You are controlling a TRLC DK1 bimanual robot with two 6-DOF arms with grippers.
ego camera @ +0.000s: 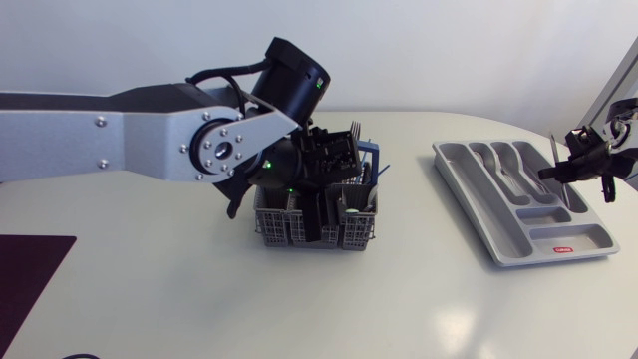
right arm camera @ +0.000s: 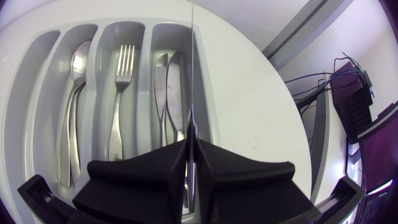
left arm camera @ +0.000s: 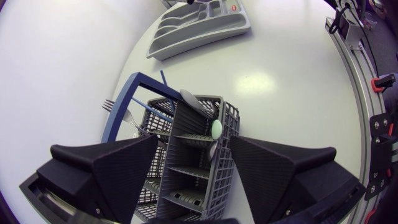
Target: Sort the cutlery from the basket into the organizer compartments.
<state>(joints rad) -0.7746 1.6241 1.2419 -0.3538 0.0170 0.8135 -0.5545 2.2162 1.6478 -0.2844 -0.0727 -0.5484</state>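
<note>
White tabletop [ego camera: 419, 299] carries one grey organizer [ego camera: 588, 237] and, well apart from it toward my left, one wire basket [ego camera: 319, 224]. Over the organizer's knife compartment, the right gripper [right arm camera: 191, 146] has its jaws clamped on one held knife [right arm camera: 191, 74]. The blade is edge-on and lined up with the slot's length, probably so it lands parallel to the two lying knives [right arm camera: 168, 93] already there. The neighbouring compartment holds one sorted fork [right arm camera: 123, 81]. The one beyond holds spoons [right arm camera: 78, 59], two as far as I can tell, and the outermost long compartment looks bare.

Away from the organizer, the left gripper [left arm camera: 194, 143] hangs over the basket with jaws apart, a finger on either side of the basket's middle row, likely set for the next pick. Showing in the basket are one basket fork [left arm camera: 124, 115], one basket spoon [left arm camera: 193, 99] and one pale green handle [left arm camera: 216, 129]; more may be hidden.
</note>
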